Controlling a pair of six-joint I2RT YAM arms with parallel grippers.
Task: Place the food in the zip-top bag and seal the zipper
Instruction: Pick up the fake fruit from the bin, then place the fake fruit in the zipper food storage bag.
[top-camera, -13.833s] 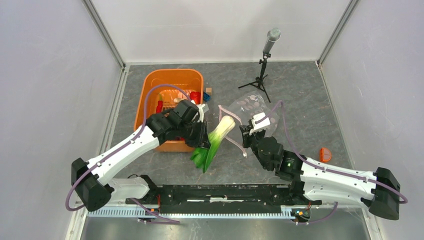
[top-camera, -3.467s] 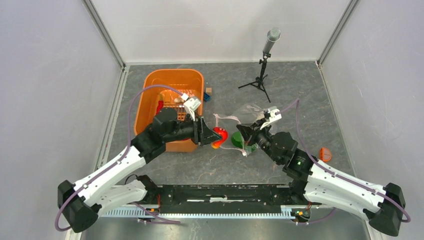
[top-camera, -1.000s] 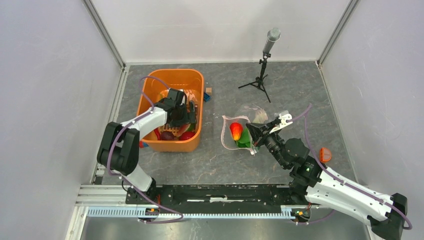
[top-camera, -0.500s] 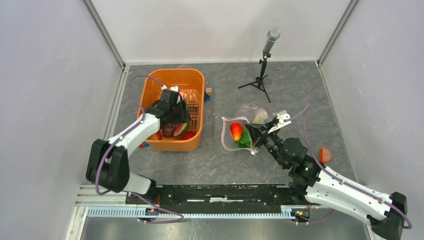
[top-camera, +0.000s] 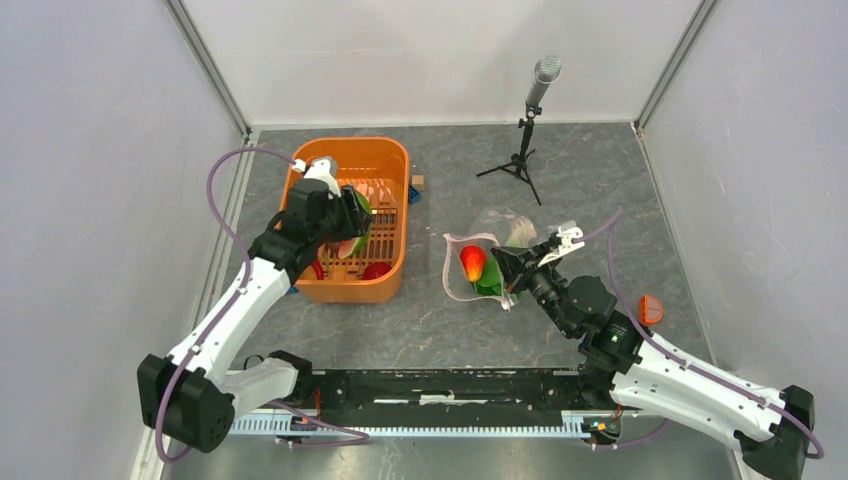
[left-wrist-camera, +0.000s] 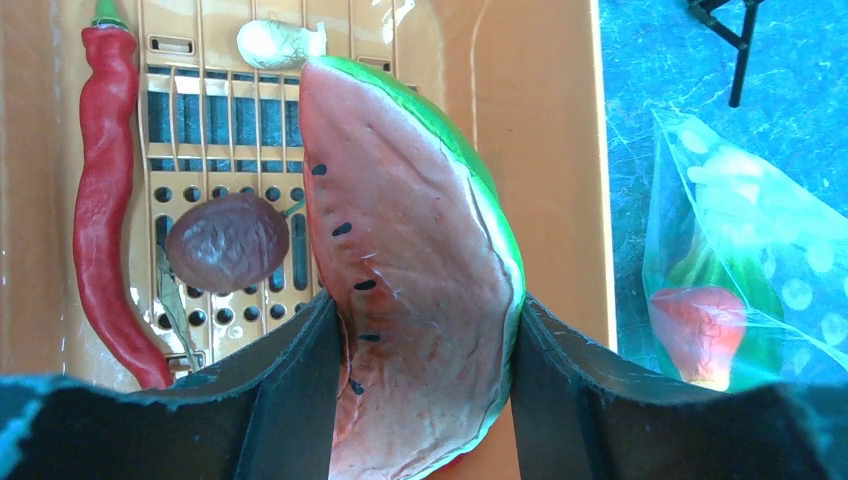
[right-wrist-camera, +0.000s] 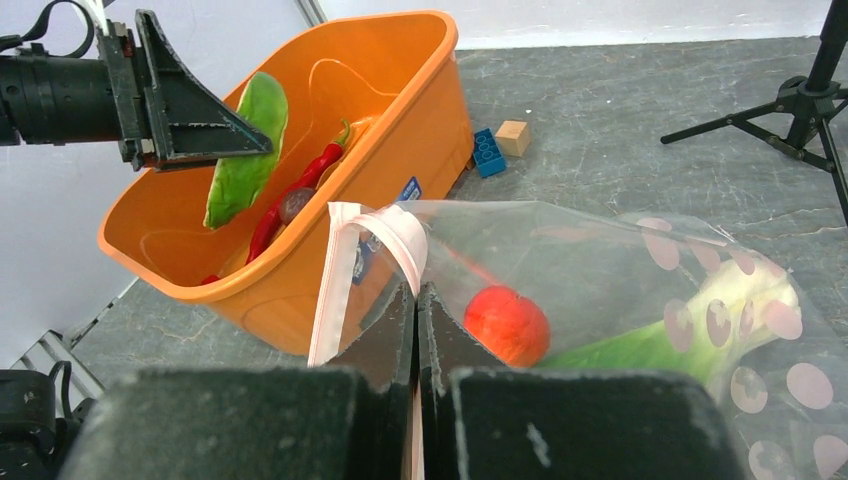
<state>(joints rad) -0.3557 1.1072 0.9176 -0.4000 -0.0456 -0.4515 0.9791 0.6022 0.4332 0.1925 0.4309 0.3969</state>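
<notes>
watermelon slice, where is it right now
Left side of the top view: the watermelon slice is clamped in the left gripper, held over the orange tub, above the red chili and dark round piece lying inside.

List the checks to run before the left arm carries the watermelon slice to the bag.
1. Firm hold of watermelon slice by left gripper: ok.
2. Slice above orange tub rim: cannot tell.
3. Hold of right gripper on zipper, zip-top bag mouth raised: ok.
4. Bag mouth open toward tub: ok.
5. Tub emptied: not ok; red chilli, dark round piece inside.
</notes>
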